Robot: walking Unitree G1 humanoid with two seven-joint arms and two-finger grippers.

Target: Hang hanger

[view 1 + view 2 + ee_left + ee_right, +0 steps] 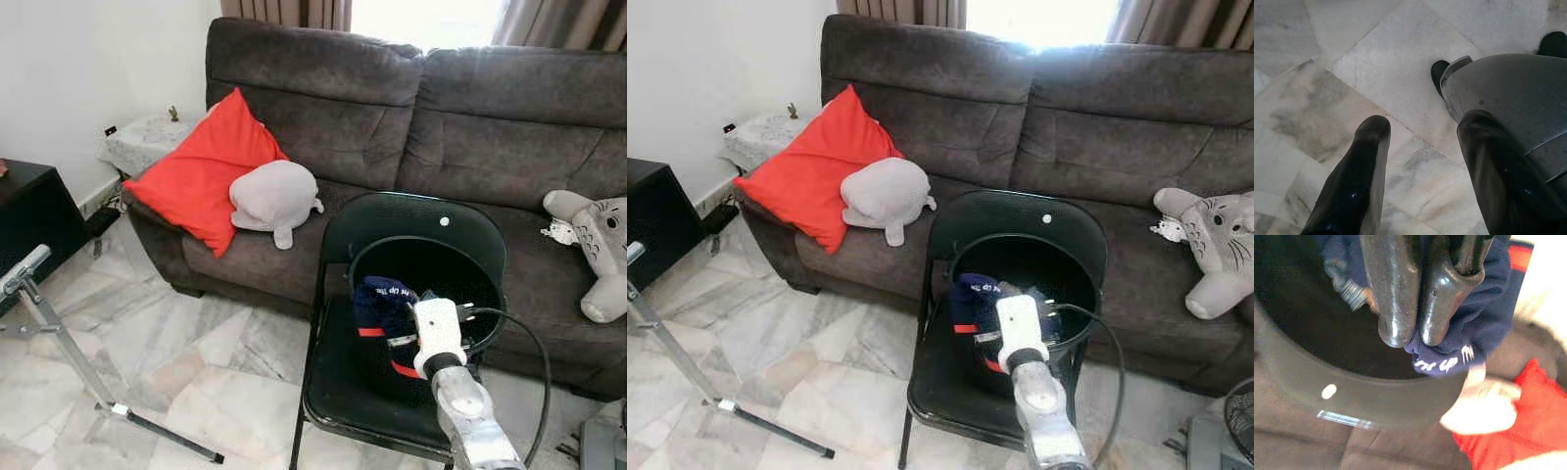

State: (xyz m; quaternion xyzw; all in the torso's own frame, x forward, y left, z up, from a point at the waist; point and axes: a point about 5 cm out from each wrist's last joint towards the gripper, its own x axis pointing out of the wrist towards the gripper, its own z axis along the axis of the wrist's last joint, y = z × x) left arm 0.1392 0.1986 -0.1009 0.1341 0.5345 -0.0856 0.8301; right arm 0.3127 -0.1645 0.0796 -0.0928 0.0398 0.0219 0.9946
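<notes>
A black bucket (485, 257) stands on a black folding chair (338, 392) in front of the sofa. Over its rim hangs a navy garment (377, 299) with a red stripe and white lettering. My right gripper (1409, 335) reaches out over the bucket, its fingers (1393, 308) shut together with the tips against the navy cloth. A metal hook end (1354, 294) and a black bar (1469, 254) show beside the fingers; I cannot tell whether anything is pinched. My left gripper (1420, 142) hangs open above the marble floor.
A grey metal rack frame (44, 304) stands on the floor at the left. The dark sofa (470, 117) behind the chair carries a red cushion (201, 171), a grey plush (274, 196) and a grey toy (598, 245). A black cabinet (24, 215) is at far left.
</notes>
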